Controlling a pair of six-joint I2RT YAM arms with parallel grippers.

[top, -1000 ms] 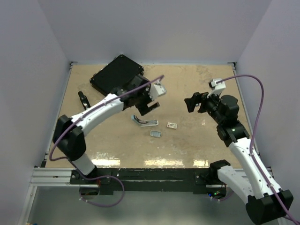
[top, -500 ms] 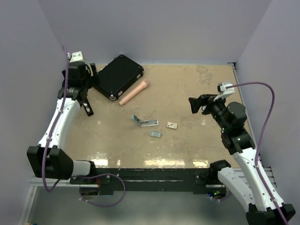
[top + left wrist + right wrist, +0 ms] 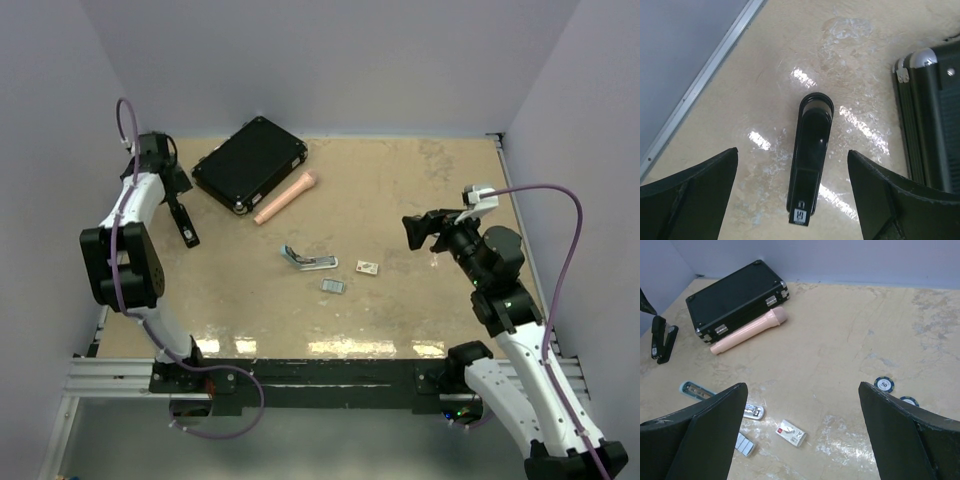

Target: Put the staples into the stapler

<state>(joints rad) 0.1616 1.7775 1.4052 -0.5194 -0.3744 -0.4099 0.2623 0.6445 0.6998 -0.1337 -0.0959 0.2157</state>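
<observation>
Quick count: two staplers, a black stapler (image 3: 185, 225) and an open stapler (image 3: 308, 260), plus one block of staples (image 3: 332, 286). Then one black case (image 3: 250, 163), one pink tube (image 3: 285, 197), one white card (image 3: 367, 267), two poker chips (image 3: 884, 385) (image 3: 908, 401).

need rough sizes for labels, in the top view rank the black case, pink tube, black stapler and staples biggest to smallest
1. black case, by far the largest
2. pink tube, longer than the stapler
3. black stapler, shorter and slimmer
4. staples, tiny grey block

All lie flat on the table, so nearness hardly skews this.
</observation>
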